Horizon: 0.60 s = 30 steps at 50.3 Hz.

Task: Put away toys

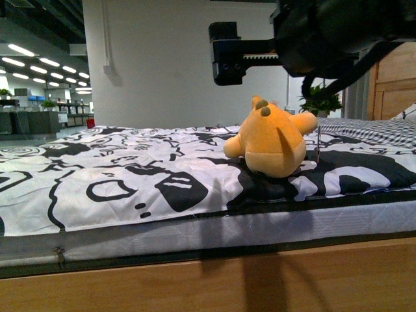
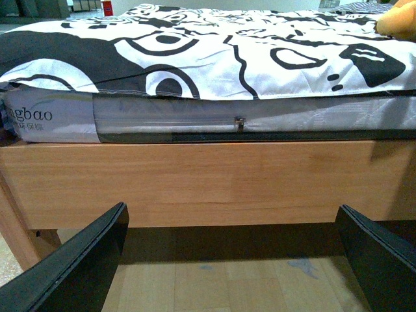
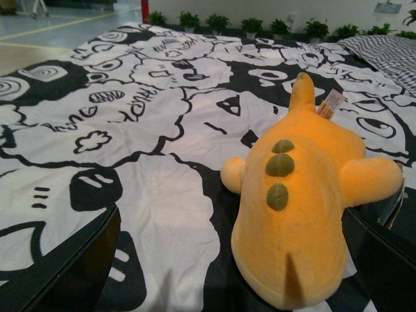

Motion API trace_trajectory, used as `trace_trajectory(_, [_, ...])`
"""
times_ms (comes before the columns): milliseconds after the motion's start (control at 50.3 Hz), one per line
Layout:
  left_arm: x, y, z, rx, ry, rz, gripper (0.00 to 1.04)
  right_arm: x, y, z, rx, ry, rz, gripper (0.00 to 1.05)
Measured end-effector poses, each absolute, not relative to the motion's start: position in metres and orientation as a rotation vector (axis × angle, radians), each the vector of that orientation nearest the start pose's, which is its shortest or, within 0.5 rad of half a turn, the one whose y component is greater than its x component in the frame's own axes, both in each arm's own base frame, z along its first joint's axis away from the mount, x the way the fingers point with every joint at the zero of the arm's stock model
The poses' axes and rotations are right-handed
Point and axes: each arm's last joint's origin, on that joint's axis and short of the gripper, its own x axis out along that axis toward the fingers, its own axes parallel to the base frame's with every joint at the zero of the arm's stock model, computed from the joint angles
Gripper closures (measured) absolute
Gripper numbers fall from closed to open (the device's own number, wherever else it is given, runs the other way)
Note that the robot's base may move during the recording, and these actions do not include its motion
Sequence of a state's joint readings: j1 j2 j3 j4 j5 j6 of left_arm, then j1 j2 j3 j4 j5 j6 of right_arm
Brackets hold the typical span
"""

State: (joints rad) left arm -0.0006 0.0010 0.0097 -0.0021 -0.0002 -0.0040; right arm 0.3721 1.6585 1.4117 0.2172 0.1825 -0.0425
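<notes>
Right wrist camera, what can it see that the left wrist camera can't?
Only the right wrist view shows the orange-yellow plush animal up close, with three green spots on its back and a paper tag, plus a row of potted plants. Only the left wrist view shows the light wooden bed frame, the white mattress side with its metal zipper, and the floor underneath. Both show the black-and-white patterned bedsheet and the plush, just an orange edge in the left one. Each shows its own open gripper: the left gripper, the right gripper.

Plush animal [image 2: 398,23]: left wrist view shows only an orange sliver, cut by the frame edge. Tag [image 3: 331,104]: print too small to read. Mattress lettering [image 2: 36,120]: start cropped, perhaps "gbao". Right arm [image 1: 325,32], upper right, front view: cropped.
</notes>
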Motion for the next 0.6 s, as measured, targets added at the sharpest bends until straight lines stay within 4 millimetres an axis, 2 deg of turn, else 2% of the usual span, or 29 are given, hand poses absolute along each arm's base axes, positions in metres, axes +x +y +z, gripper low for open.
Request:
trace_trajectory(199, [0.097, 0.000, 0.167, -0.004, -0.007, 0.000, 0.06, 0.400, 0.164, 0.358, -0.112, 0.055, 0.152, 0.00])
trace_trajectory(358, [0.097, 0.000, 0.167, -0.004, -0.007, 0.000, 0.06, 0.422, 0.177, 0.352, -0.138, 0.077, 0.128, 0.00])
trace_trajectory(457, [0.097, 0.000, 0.167, -0.004, -0.007, 0.000, 0.06, 0.434, 0.179, 0.349, -0.140, 0.081, 0.102, 0.00])
trace_trajectory(597, [0.097, 0.000, 0.167, -0.004, -0.007, 0.000, 0.06, 0.449, 0.172, 0.346, -0.137, 0.081, 0.057, 0.00])
